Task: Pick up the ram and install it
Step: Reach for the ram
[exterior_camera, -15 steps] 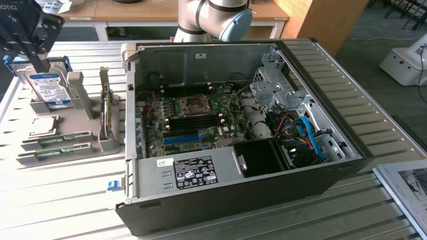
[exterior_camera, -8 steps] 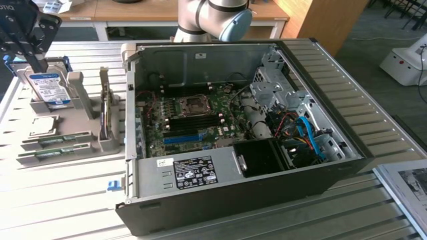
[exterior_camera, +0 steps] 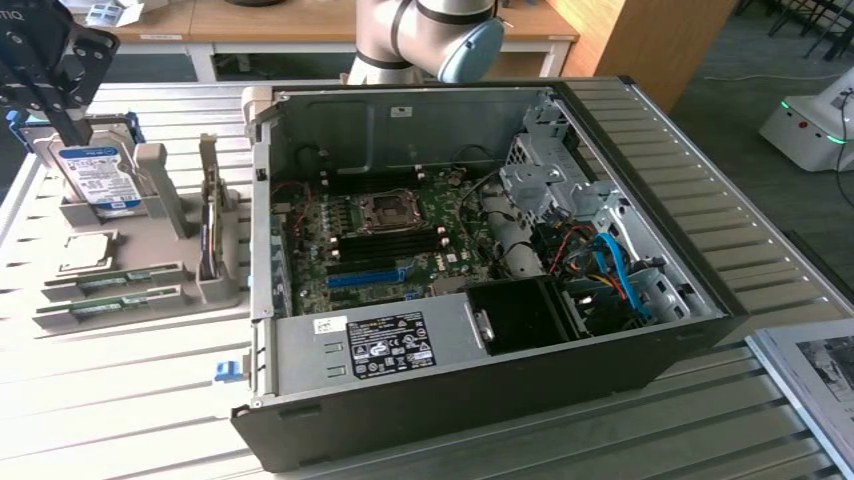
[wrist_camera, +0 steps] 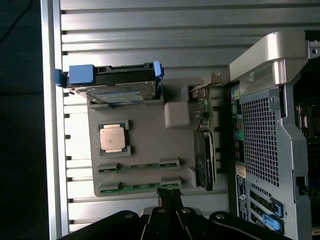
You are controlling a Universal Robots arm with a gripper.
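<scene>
Two ram sticks, thin green boards, lie in slots of a beige holder tray (exterior_camera: 200, 290) at the exterior view's left: one ram stick (exterior_camera: 118, 279) (wrist_camera: 139, 166) and a second (exterior_camera: 107, 305) (wrist_camera: 140, 186) beside it. My gripper (exterior_camera: 64, 120) (wrist_camera: 169, 194) hangs well above the tray, shut with nothing in it. In the wrist view its black fingertips (wrist_camera: 165, 196) sit over the edge of the nearer stick. The open computer case (exterior_camera: 694, 260) lies on its side with the motherboard (exterior_camera: 380, 235) and its dark memory slots (exterior_camera: 390, 243) exposed.
The tray also holds a blue-labelled hard drive (exterior_camera: 96, 178) (wrist_camera: 120, 85), a square silver processor (exterior_camera: 80, 250) (wrist_camera: 114, 137) and an upright card (exterior_camera: 211, 225) (wrist_camera: 204, 160). The slatted metal table (exterior_camera: 120, 400) ends close behind the tray. A labelled metal power supply fills the case's near side.
</scene>
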